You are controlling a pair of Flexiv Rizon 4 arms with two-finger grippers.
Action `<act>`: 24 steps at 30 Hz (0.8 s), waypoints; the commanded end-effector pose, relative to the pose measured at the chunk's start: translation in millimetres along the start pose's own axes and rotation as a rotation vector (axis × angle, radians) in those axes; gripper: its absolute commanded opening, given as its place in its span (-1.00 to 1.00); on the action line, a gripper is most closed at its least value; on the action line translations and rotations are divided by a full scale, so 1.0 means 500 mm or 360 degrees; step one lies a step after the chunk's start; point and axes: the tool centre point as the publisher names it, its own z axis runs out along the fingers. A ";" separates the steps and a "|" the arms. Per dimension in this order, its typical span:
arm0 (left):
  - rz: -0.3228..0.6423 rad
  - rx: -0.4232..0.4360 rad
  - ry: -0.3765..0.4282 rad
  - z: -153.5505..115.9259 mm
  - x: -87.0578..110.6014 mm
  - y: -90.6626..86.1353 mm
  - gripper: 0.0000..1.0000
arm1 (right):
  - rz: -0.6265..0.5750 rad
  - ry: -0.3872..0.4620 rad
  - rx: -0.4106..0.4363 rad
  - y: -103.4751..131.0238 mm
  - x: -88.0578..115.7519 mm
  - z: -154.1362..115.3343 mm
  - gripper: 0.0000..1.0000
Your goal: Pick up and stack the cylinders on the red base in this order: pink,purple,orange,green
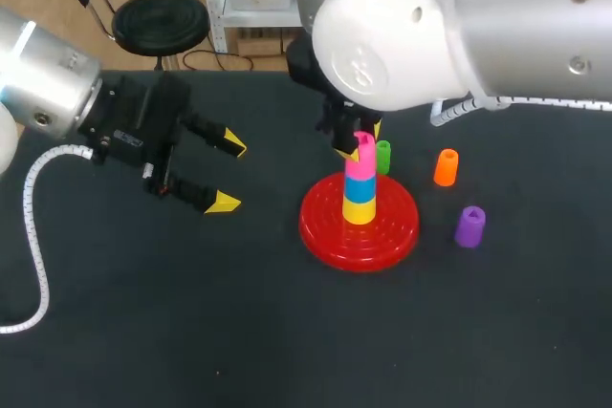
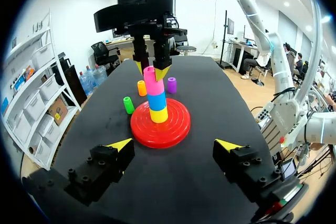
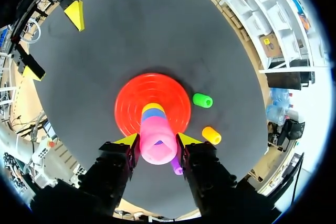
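The red base (image 1: pixel 325 222) carries a stack: a yellow piece at the bottom, a blue piece above it, and the pink cylinder (image 1: pixel 360 163) on top. My right gripper (image 3: pixel 157 141) comes down from above and is shut on the pink cylinder (image 3: pixel 156 142), a yellow tip on each side. The green cylinder (image 1: pixel 382 156), orange cylinder (image 1: pixel 446 167) and purple cylinder (image 1: pixel 469 226) lie loose on the black table, the green one just behind the base and the other two to the right of it. My left gripper (image 1: pixel 229 175) hangs open and empty to the left of the base, facing the stack (image 2: pixel 156 98).
The table top is a black mat (image 1: pixel 191 332). A white cable (image 1: pixel 33 236) from my left arm loops over its left part. My right arm's big white elbow (image 1: pixel 402 35) hangs over the back of the table.
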 end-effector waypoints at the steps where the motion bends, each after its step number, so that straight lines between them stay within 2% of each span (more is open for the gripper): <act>1: 0.0003 -0.0004 -0.0004 0.001 0.002 -0.001 1.00 | 0.0012 -0.0011 -0.0016 -0.001 0.003 0.017 -1.00; 12: 0.0003 -0.0004 -0.0004 0.001 0.002 -0.001 1.00 | 0.0029 -0.0045 -0.0020 -0.004 0.006 0.010 -1.00; 13: 0.0003 -0.0004 -0.0004 0.001 0.002 -0.001 1.00 | 0.0036 -0.0058 -0.0021 -0.004 0.007 0.008 -0.61; 14: 0.0003 -0.0004 -0.0004 0.001 0.002 -0.001 1.00 | 0.0044 -0.0070 -0.0020 -0.004 0.007 0.006 0.66; 15: 0.0003 -0.0004 -0.0004 0.001 0.002 -0.001 1.00 | 0.0045 -0.0072 -0.0020 -0.005 0.008 0.004 1.00; 21: 0.0003 -0.0004 -0.0004 0.001 0.002 -0.001 1.00 | 0.0067 -0.0112 -0.0003 -0.009 0.014 -0.016 1.00; 24: 0.0003 -0.0004 -0.0004 0.001 0.002 -0.001 1.00 | 0.0122 -0.0187 -0.0009 -0.026 0.027 -0.047 1.00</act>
